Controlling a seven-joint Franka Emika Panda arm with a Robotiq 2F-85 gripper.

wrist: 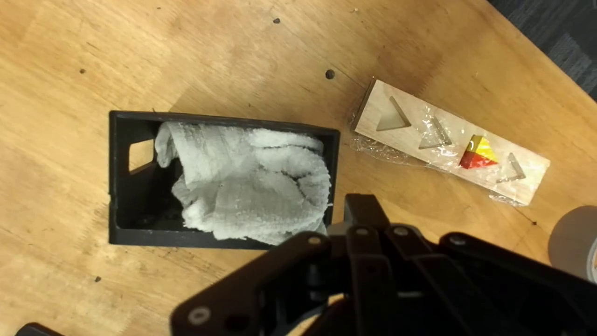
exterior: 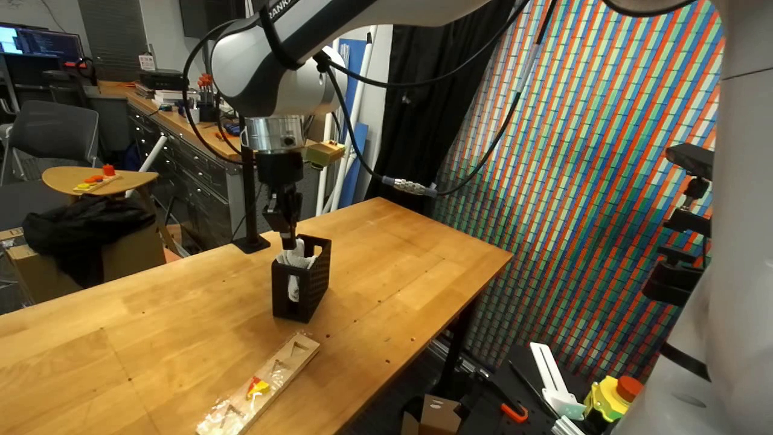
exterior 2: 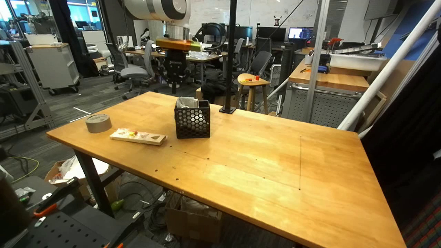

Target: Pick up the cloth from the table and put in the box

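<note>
The grey-white cloth (wrist: 252, 182) lies bunched inside the black box (wrist: 114, 196) in the wrist view. Part of the cloth (exterior: 294, 258) (exterior 2: 187, 102) stands up at the rim in both exterior views. The box (exterior: 315, 284) (exterior 2: 207, 120) has cut-out handles and honeycomb sides and stands upright on the wooden table (exterior 2: 248, 165). My gripper (wrist: 366, 210) has its fingers together with nothing between them. In an exterior view my gripper (exterior 2: 173, 88) hangs above table height, apart from the cloth. It also shows above the box in an exterior view (exterior: 289, 240).
A plastic-wrapped wooden board (wrist: 447, 140) with triangular slots and a red and yellow piece lies near the box. A grey tape roll (exterior 2: 98, 123) sits at the table's end. A black pole (exterior 2: 228, 69) stands at the table's edge behind the box.
</note>
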